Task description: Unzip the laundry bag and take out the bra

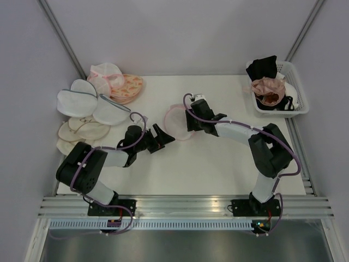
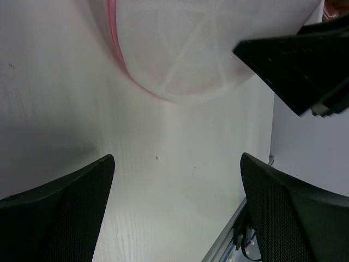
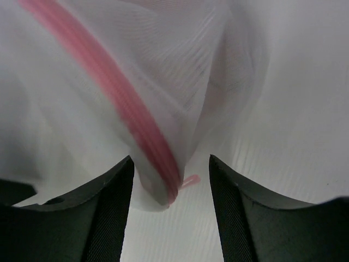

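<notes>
Table (image 1: 218, 164) surface carries the laundry bag (image 1: 175, 123) near its middle, lying flat. It seems to be empty, with no bra showing through the mesh (image 2: 188, 82).

The right gripper (image 3: 170, 164) is the nearer one. It sits at the bag's right edge with its fingers apart and clamped on nothing. The pink zipper rim (image 3: 125, 114) runs down between them and ends at a small pink tab (image 3: 191, 180), probably the pull, just inside the gap.

The left gripper (image 2: 177, 157) waits with its fingers spread wide. It is just beside the bag's near-left edge, apart from it, with the bag lying straight ahead.

Closing on the tab looks like the right gripper's job, since the rim's long axis already passes between its fingers. The left is placed to pin the mesh.
</notes>
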Controlling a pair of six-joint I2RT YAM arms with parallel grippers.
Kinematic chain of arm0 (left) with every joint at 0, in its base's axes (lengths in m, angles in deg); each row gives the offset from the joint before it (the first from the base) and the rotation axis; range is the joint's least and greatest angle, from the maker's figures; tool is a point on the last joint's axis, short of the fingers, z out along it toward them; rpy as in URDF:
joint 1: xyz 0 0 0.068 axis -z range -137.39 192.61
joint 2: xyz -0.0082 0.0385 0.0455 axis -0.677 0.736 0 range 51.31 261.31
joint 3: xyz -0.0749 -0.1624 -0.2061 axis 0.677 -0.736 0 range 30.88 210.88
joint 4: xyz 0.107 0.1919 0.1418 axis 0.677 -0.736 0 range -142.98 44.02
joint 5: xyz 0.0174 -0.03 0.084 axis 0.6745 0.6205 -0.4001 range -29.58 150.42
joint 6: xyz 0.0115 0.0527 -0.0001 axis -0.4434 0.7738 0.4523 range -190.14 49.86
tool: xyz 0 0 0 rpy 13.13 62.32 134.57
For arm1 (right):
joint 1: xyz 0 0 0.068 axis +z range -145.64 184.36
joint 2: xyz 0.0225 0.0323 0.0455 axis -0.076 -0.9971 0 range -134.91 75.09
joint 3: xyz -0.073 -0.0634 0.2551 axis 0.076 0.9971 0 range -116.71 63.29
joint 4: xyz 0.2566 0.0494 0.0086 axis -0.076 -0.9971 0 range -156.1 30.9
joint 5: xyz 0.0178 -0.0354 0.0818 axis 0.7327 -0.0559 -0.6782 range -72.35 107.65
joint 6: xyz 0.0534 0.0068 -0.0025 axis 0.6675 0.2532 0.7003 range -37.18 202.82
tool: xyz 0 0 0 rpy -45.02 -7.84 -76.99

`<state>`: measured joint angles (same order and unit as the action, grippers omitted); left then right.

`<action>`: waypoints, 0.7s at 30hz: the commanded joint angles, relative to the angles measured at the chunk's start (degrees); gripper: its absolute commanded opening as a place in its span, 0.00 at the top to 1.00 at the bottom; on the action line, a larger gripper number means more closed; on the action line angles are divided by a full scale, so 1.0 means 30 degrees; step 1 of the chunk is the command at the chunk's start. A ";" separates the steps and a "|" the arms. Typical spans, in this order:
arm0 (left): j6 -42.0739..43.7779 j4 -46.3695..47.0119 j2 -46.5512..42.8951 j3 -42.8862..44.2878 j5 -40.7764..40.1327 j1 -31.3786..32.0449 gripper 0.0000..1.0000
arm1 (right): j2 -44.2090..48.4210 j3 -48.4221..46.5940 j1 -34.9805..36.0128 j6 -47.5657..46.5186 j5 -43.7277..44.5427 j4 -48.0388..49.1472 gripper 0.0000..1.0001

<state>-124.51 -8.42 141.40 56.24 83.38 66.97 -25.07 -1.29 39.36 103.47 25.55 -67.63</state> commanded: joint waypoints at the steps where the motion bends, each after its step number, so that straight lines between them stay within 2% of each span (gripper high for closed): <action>1: 0.0047 0.0928 -0.1373 -0.0601 -0.0095 0.0084 0.00 | -0.1444 -0.1587 -0.0095 -0.0991 0.2809 0.0762 0.38; 3: 0.0018 0.0810 -0.2016 -0.0837 -0.0153 0.0083 0.00 | -0.2412 -0.2525 -0.0154 -0.1051 0.3021 0.1026 0.54; 4: 0.0018 0.0694 -0.2252 -0.1041 -0.0154 0.0083 0.00 | -0.2646 -0.2875 -0.0241 -0.1022 0.2498 0.1174 0.78; 5: 0.0018 0.0606 -0.2457 -0.1130 -0.0154 0.0083 0.00 | -0.2939 -0.2966 -0.0300 -0.0964 0.2145 0.1291 0.91; 6: 0.0018 0.0576 -0.2604 -0.1218 -0.0154 0.0112 0.00 | -0.3029 -0.3054 -0.0330 -0.0818 0.1678 0.1263 1.00; 10: -0.0157 0.0429 -0.3541 -0.1628 -0.0125 0.0083 0.00 | -0.1919 -0.2034 -0.0534 0.0526 -0.1426 0.1937 1.00; 15: -0.1034 0.0546 -0.4917 -0.1950 -0.0269 0.0112 0.00 | -0.0015 -0.0568 -0.1208 0.6167 -0.7514 0.2198 1.00; 17: -0.1270 0.0401 -0.6026 -0.2097 -0.0504 0.0142 0.00 | 0.0977 0.0749 -0.1209 0.7993 -0.8605 0.2696 1.00; 21: -0.2090 -0.0653 -0.8081 -0.1980 -0.1265 0.0229 0.00 | 0.2505 0.3007 -0.1238 1.2559 -1.0016 0.5797 0.99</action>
<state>-127.79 -10.23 121.40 50.21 82.51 67.14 -21.68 4.37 35.47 126.83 3.30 -58.19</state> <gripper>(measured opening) 0.993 0.018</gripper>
